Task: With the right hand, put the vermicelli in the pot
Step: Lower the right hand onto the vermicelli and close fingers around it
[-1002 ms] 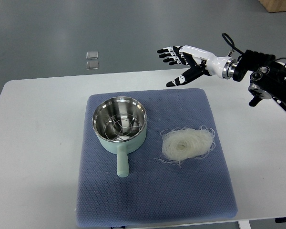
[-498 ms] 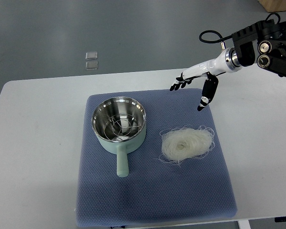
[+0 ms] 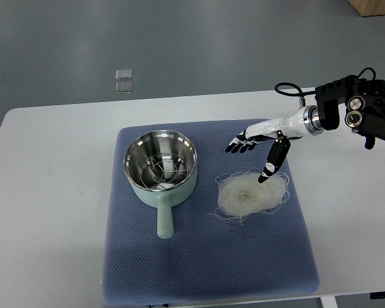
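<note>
Top view, the only view available: my right hand [image 3: 260, 144] comes in from the right edge on a white forearm with a black wrist housing, and it hangs over the far right part of the blue mat [image 3: 205, 256]. The fingers [image 3: 239, 145] are spread apart and extended toward the pot, and they hold nothing. The thumb [image 3: 274, 160] points down and toward me, separate from the fingers; its black tip sits at the far edge of the vermicelli [image 3: 251, 194], and I cannot tell whether it touches the strands or hovers just above them. The vermicelli lies as a loose, pale, round nest on the right half of the mat, with stray strands trailing off its near left side. It is outside the pot and apart from it. The pot [image 3: 161, 166] stands upright on the left half of the mat, pale green outside and shiny metal inside, with its short handle [image 3: 164, 218] pointing toward me. A wire pattern shows on the pot's bottom; I cannot tell whether it is a separate rack or reflection. The mat rests on a white table [image 3: 45, 212]. Beyond the table's far edge, two small clear squares [image 3: 124, 81] lie on the grey floor. My left arm does not appear in this view.
</note>
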Motion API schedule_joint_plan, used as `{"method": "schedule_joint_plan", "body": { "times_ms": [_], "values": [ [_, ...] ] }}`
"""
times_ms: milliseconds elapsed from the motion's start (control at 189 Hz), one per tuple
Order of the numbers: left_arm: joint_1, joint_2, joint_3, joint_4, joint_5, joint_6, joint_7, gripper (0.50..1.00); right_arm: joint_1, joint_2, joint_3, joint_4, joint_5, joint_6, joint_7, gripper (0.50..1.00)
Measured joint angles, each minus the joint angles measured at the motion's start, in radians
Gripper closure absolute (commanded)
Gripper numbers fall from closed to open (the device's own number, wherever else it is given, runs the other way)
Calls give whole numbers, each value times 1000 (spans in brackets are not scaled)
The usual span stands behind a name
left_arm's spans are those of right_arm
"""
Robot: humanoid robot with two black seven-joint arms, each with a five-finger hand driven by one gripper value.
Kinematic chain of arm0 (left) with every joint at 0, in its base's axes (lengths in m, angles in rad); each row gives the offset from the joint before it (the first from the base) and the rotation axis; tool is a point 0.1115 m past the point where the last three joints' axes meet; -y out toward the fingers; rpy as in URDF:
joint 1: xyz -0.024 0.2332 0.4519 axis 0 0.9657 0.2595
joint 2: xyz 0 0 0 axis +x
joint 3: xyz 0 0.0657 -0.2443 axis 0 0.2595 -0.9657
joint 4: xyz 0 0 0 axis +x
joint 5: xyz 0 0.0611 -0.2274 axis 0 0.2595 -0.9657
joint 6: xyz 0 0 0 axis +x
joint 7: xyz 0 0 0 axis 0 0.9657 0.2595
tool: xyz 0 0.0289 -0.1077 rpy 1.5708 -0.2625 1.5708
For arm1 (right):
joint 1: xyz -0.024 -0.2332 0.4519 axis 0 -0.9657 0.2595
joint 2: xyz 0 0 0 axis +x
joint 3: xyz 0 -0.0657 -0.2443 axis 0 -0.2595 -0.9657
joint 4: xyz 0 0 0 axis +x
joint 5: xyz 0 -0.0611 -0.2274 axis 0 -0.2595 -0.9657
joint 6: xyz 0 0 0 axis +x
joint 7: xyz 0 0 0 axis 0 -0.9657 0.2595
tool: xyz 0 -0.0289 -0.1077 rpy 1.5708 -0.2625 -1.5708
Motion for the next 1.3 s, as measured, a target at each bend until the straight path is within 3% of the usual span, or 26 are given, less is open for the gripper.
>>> {"method": "schedule_joint_plan", "body": {
  "times_ms": [456, 599, 673, 785, 1124, 1299],
  "values": [
    [0, 0, -1, 0, -1, 1, 0, 500, -83, 9, 0, 0, -67, -30, 4, 585],
    [0, 0, -1, 1, -1, 1, 0, 500, -104, 9, 0, 1, -70, -49, 10, 642],
    [0, 0, -1, 1, -2, 2, 0, 500, -116, 9, 1, 4, -71, -53, 11, 724],
    [0, 0, -1, 3, -2, 2, 0, 500, -129, 8, 2, 12, -72, -56, 12, 999],
    [0, 0, -1, 5, -2, 2, 0, 500, -129, -6, 8, 44, -105, -73, 24, 1000],
    [0, 0, -1, 6, -2, 2, 0, 500, -78, -62, 61, 101, -78, -63, 25, 1000]
  ]
}}
